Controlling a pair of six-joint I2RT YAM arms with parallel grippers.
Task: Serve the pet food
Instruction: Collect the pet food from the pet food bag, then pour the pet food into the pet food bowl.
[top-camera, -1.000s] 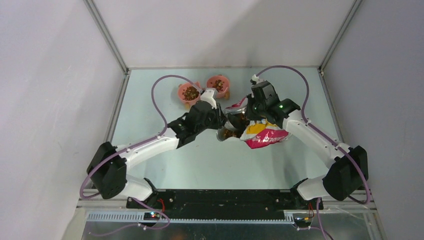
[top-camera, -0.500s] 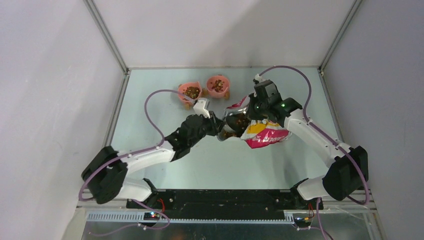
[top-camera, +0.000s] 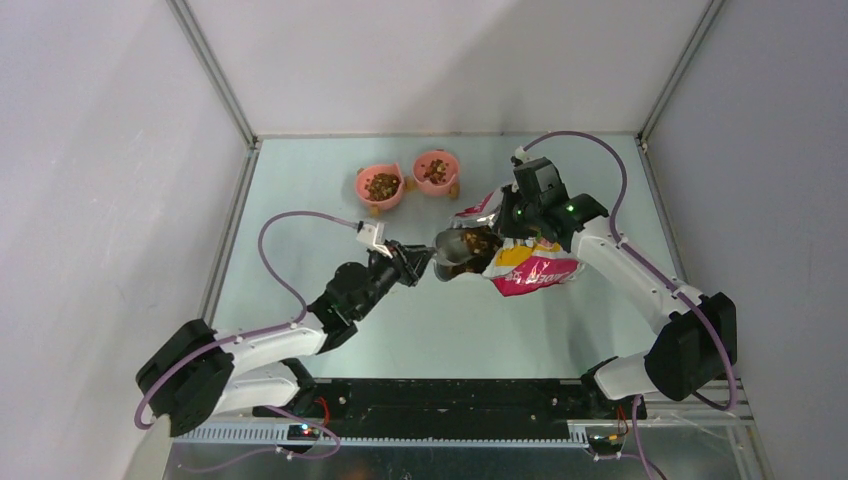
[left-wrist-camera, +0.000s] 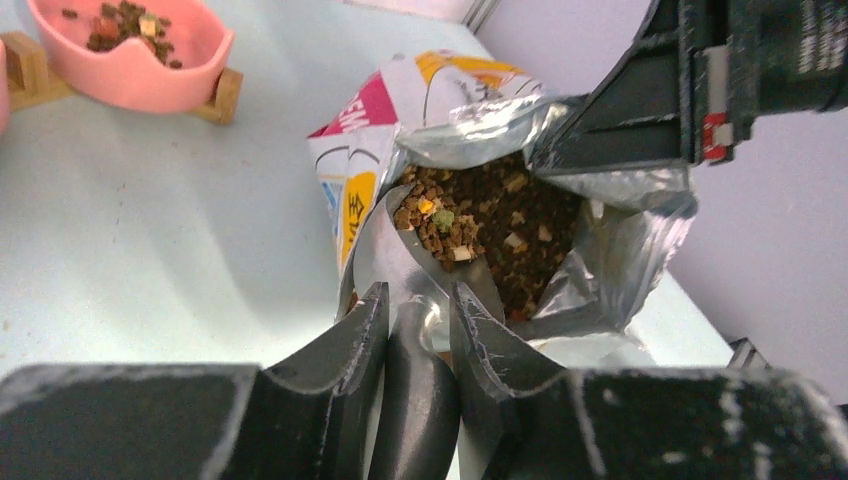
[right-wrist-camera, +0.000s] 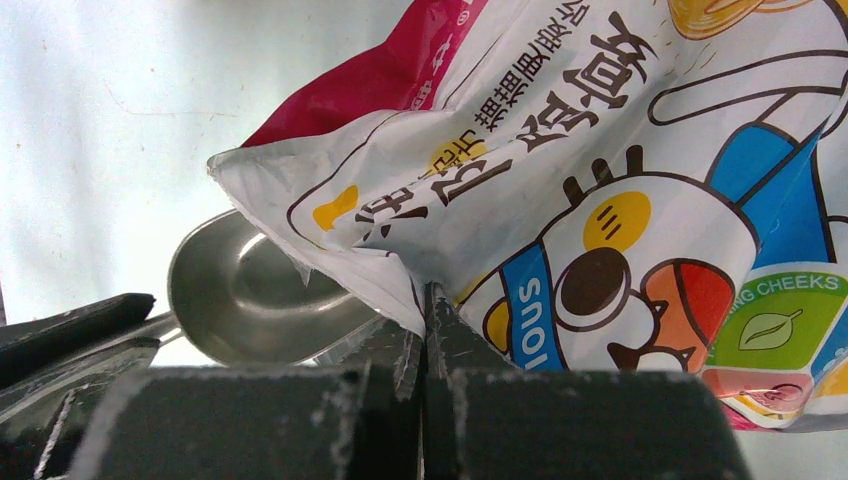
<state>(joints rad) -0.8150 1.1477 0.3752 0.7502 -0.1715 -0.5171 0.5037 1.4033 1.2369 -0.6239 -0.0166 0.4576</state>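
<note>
Left fingers back; one scoop, two bowls

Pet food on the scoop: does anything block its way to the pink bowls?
Nothing visible does. The pet food lies on the scoop at the bag's open mouth; bare table runs from there to both bowls.

Left arm, right arm: white links, black joints, purple looping cables. Left gripper, right gripper: black, scuffed fingers. Green light at right wrist.

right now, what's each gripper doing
left gripper: closed on the scoop, holding its handle
right gripper: shut, pinching the bag edge
</note>
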